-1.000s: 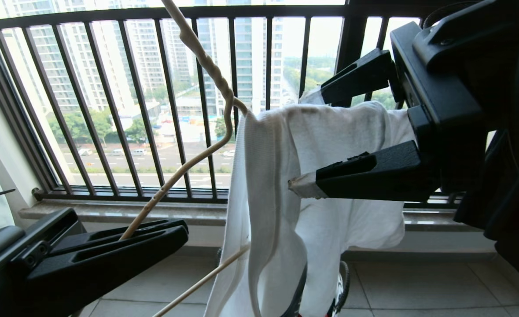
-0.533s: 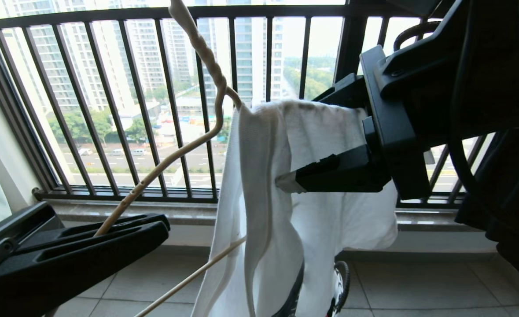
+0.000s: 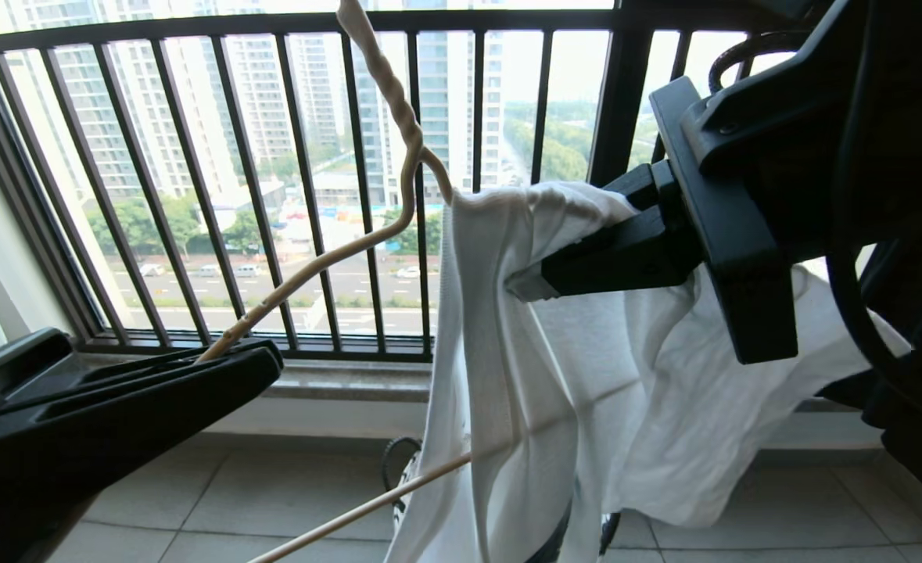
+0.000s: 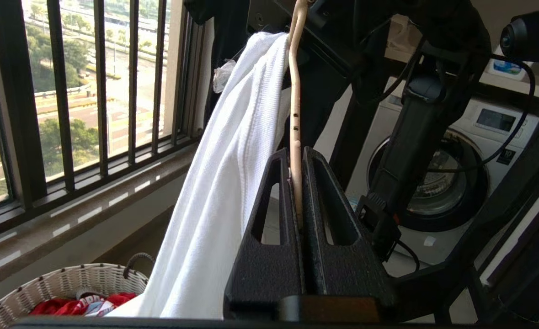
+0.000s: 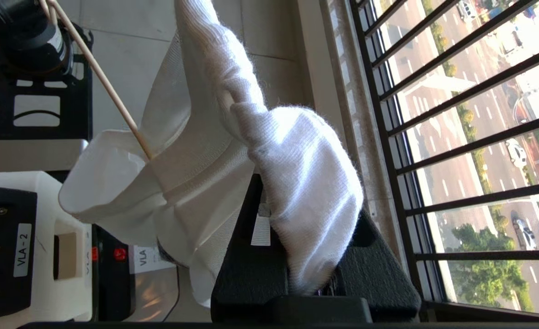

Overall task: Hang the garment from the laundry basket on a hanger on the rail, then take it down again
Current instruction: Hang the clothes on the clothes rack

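1. Right gripper (image 3: 535,285) was spread wide around the T-shirt (image 3: 586,375) a second ago; now its jaws are clamped on a bunched fold of the shirt's shoulder.
2. Left gripper (image 4: 296,183) pinched tight on the wire hanger (image 3: 328,262), on its left shoulder arm; same hold as before.
3. T-shirt drapes over the hanger's right side, in front of the window railing (image 3: 476,102); the lower hanger wire runs in under its fabric.
4. Laundry basket (image 4: 68,278) on the floor below, red garment (image 4: 75,305) inside.
5. Judgement: shirt now secured, likely ready to be worked along the hanger.
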`<state>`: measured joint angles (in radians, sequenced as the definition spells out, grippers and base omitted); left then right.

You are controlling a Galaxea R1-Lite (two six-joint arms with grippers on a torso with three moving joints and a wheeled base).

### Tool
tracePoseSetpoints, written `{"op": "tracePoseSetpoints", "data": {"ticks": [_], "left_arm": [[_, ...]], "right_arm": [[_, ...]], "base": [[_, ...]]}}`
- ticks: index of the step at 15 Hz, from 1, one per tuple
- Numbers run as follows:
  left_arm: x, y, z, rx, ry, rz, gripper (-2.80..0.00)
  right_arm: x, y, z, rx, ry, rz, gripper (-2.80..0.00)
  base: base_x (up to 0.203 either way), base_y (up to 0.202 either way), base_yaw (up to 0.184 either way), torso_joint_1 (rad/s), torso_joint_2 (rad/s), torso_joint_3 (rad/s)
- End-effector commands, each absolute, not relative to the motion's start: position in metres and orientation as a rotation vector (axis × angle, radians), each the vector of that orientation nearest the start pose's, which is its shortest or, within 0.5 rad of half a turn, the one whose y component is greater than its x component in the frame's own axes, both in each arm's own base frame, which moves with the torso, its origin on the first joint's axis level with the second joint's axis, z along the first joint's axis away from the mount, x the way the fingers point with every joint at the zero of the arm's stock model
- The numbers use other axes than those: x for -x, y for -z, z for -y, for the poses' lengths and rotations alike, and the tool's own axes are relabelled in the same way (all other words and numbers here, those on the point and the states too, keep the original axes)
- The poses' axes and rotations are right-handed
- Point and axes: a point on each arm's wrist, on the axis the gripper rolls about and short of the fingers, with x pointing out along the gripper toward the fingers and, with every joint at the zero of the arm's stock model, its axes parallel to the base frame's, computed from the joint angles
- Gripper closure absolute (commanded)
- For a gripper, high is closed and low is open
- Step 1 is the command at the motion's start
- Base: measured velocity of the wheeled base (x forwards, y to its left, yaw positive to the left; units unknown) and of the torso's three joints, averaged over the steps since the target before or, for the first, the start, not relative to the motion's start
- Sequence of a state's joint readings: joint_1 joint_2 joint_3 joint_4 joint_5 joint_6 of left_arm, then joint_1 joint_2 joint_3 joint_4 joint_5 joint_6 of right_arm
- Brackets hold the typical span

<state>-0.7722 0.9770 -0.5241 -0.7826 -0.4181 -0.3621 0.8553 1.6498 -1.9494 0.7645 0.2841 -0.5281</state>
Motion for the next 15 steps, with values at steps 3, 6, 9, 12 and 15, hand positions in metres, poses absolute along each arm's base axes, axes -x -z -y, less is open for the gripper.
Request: {"op": "tracePoseSetpoints", "data": {"ticks": [3,6,9,12,15], "left_arm": [[-0.081,-0.276,0.086,0.316,1.178,0.028,0.00],[-0.079,-0.278,0.084,0.314,1.173,0.033,0.00],[-0.079,-0.278,0.083,0.301,1.169,0.044,-2.80],[-0.075,-0.281,0.079,0.302,1.166,0.069,-2.80],[-0.068,-0.298,0.068,0.310,1.116,0.168,-2.80]], "right_arm": [[-0.157,-0.380,-0.192,0.589,-1.256,-0.171,0.00],[-0.157,-0.380,-0.192,0.587,-1.261,-0.170,0.00],[-0.156,-0.381,-0.191,0.587,-1.261,-0.170,0.00],[-0.156,-0.381,-0.190,0.587,-1.262,-0.175,0.00],[-0.157,-0.380,-0.186,0.588,-1.250,-0.188,0.00]], "base": [[0.000,0.000,0.000,0.000,0.00,0.000],[0.000,0.000,0.000,0.000,0.00,0.000],[0.000,0.000,0.000,0.000,0.00,0.000],[0.000,0.000,0.000,0.000,0.00,0.000],[0.000,0.000,0.000,0.000,0.00,0.000]]}}
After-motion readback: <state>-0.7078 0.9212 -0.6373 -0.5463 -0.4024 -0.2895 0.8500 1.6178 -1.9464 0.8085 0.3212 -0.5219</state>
